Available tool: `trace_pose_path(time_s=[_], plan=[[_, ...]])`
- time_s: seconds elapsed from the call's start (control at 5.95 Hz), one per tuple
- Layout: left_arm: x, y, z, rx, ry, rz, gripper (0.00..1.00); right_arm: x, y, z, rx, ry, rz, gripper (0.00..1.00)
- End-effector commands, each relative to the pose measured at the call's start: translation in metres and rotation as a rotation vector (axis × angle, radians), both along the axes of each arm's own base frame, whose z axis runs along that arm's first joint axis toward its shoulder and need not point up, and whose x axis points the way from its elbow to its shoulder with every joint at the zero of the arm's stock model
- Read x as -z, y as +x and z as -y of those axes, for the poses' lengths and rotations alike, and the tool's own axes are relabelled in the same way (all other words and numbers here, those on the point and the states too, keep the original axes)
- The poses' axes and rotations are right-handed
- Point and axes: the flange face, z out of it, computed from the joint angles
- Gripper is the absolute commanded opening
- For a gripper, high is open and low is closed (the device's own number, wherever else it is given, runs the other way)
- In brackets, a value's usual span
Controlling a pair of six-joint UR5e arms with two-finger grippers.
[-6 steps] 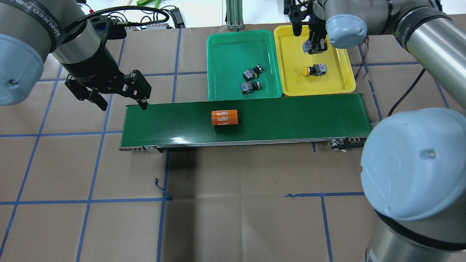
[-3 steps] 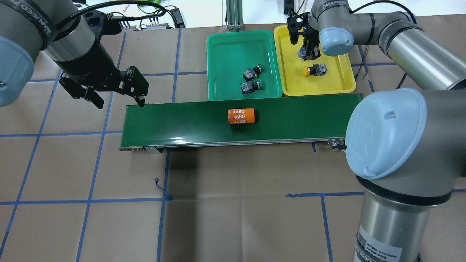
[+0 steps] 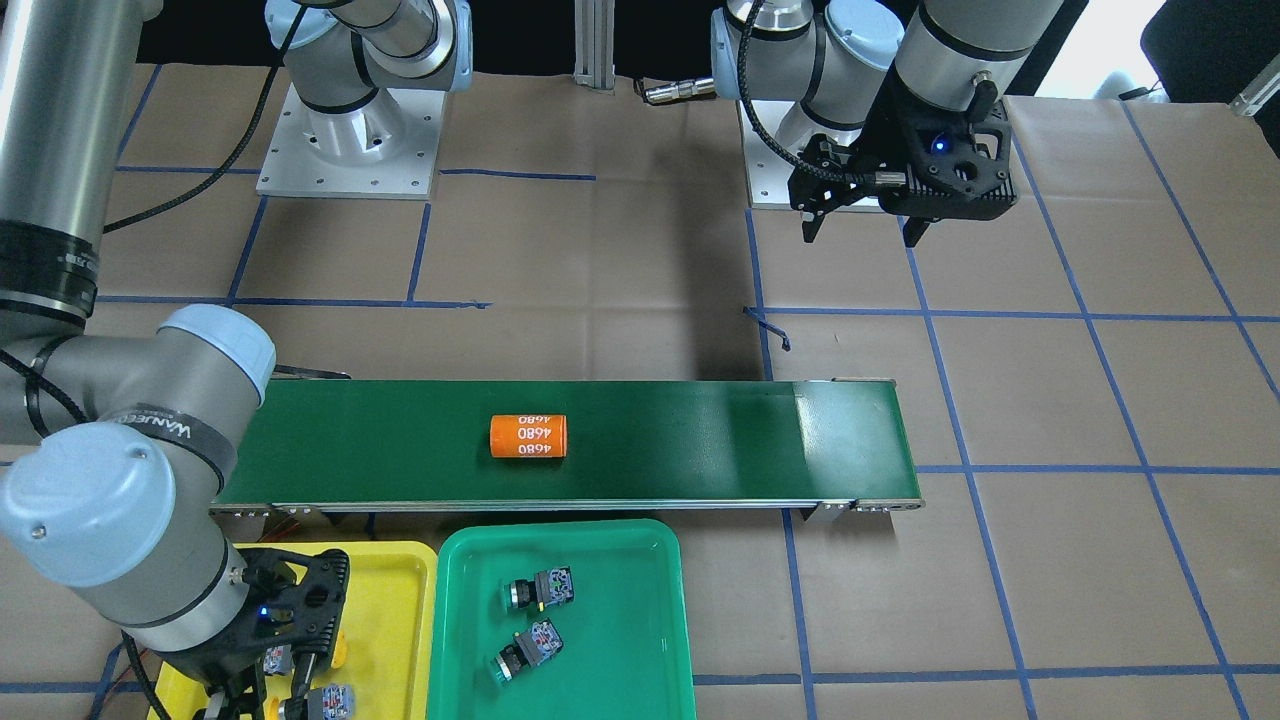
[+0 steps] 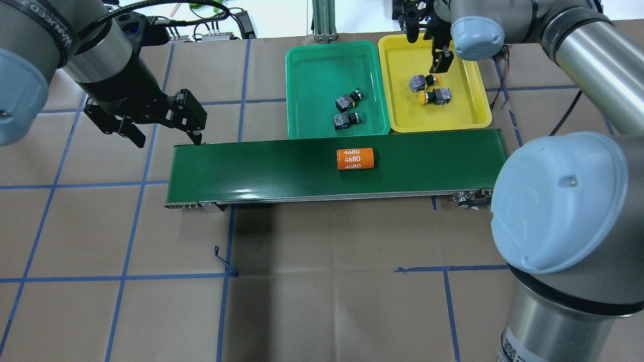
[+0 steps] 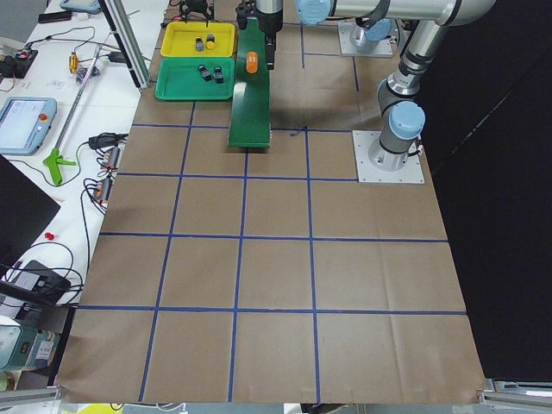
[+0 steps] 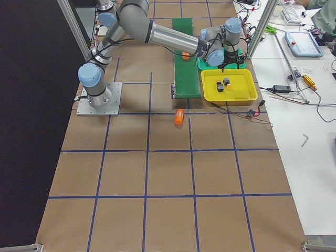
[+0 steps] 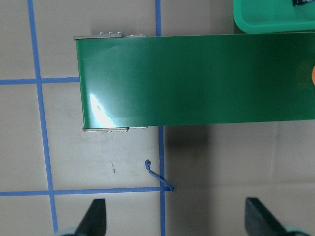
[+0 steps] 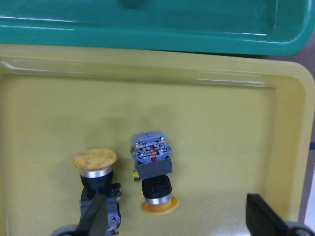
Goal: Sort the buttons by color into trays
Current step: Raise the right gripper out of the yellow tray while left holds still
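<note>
Two green-capped buttons [image 4: 348, 100] [image 4: 346, 119] lie in the green tray [image 4: 317, 75]. Two yellow-capped buttons [image 4: 421, 82] [image 4: 435, 96] lie side by side in the yellow tray [image 4: 453, 113]; the right wrist view shows them [image 8: 98, 182] [image 8: 152, 172] below my open fingers [image 8: 96, 219]. My right gripper [image 4: 422, 48] is open and empty above the yellow tray's far part. My left gripper [image 4: 166, 138] is open and empty, above the table at the belt's left end. The front view shows both trays [image 3: 395, 600] [image 3: 600, 640].
A long dark green conveyor belt [image 4: 282, 171] runs across the table in front of the trays, with an orange 4680 cylinder [image 4: 355, 159] lying on it. A second orange cylinder [image 6: 179, 116] lies on the table past the belt's right end.
My right gripper has let go of the yellow button, which now lies in the yellow tray, and has opened. The orange cylinder has moved right along the belt.
</note>
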Motion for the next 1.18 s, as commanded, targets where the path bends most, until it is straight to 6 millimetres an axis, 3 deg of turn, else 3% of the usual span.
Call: trace_pose_path(time_s=[0.0, 0.34, 0.67, 0.84, 1.01], plan=[[-0.002, 0.000, -0.001, 0.002, -0.005, 0.000, 0.98, -0.080, 0.000, -0.042, 0.261, 0.045, 0.045, 1.00], [-0.003, 0.000, -0.002, 0.001, -0.005, 0.000, 0.98, -0.144, 0.000, -0.099, 0.759, 0.142, 0.081, 1.00], [-0.003, 0.000, -0.002, 0.002, -0.005, 0.001, 0.98, -0.192, 0.001, -0.151, 1.116, 0.207, 0.091, 1.00], [-0.003, 0.000, -0.002, 0.002, -0.006, 0.001, 0.98, -0.211, 0.006, -0.176, 1.299, 0.227, 0.101, 1.00], [-0.003, 0.000, -0.002, 0.002, -0.006, 0.001, 0.98, -0.215, 0.009, -0.201, 1.564, 0.266, 0.071, 1.00]])
